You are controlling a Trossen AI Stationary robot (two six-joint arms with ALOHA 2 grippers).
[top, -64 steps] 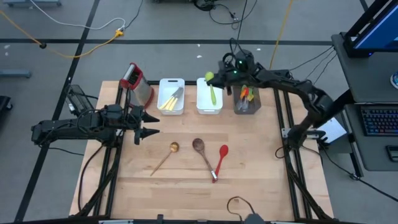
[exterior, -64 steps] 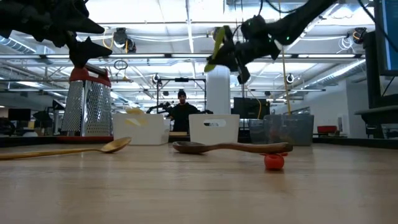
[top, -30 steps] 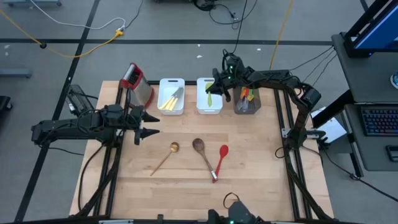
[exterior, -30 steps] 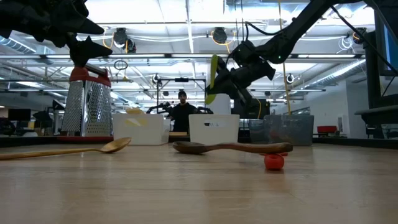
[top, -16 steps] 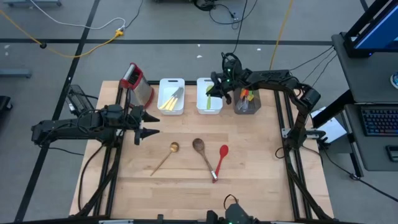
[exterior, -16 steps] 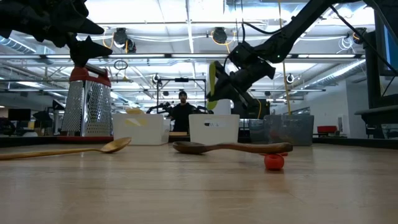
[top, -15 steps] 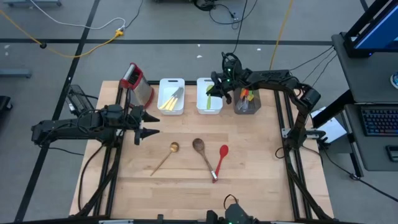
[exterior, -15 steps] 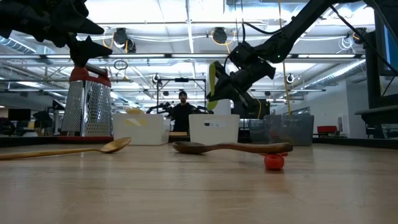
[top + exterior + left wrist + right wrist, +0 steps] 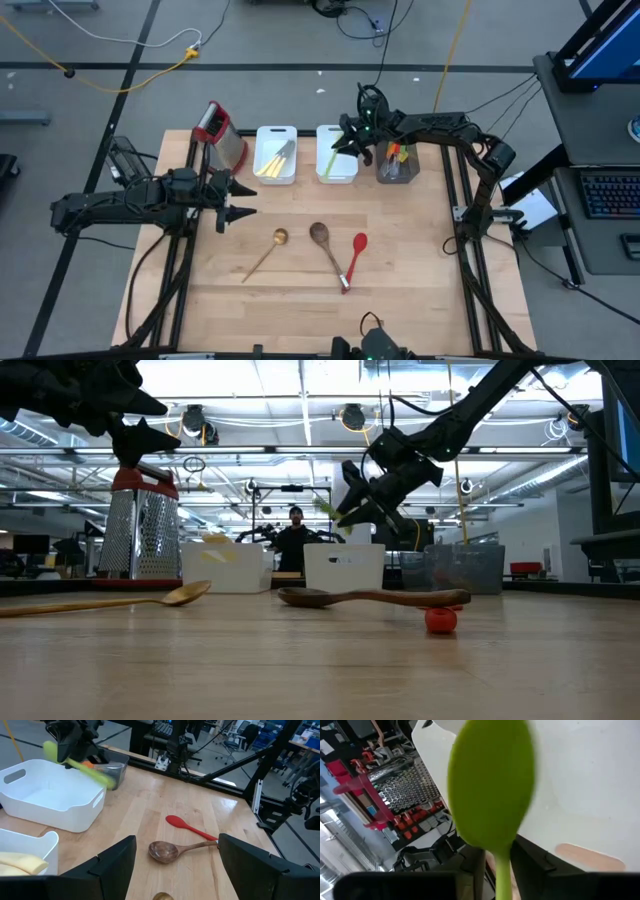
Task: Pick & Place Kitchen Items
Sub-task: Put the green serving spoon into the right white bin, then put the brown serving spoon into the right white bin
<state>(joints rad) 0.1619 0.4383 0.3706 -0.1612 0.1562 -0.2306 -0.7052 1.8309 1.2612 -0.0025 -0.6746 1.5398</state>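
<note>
The placing step is being carried out: the lime-green spoon [image 9: 330, 157] is being released over the middle white bin [image 9: 337, 176], upper centre of the high view. The right gripper [image 9: 352, 141] is hanging just above that bin's right edge; its jaws appear to be parting, though whether the spoon is gripped or already falling cannot be told. The spoon is lying tilted in mid-air in the left wrist view [image 9: 75, 764], over the bin's hollow. The left gripper [image 9: 243, 200], jaws spread and empty, is waiting at centre left. Three utensils are lying at lower centre: the gold-coloured spoon [image 9: 264, 254], the dark wooden spoon [image 9: 325, 243] and the red spoon [image 9: 353, 258]. Next, one of these is probably to be fetched.
</note>
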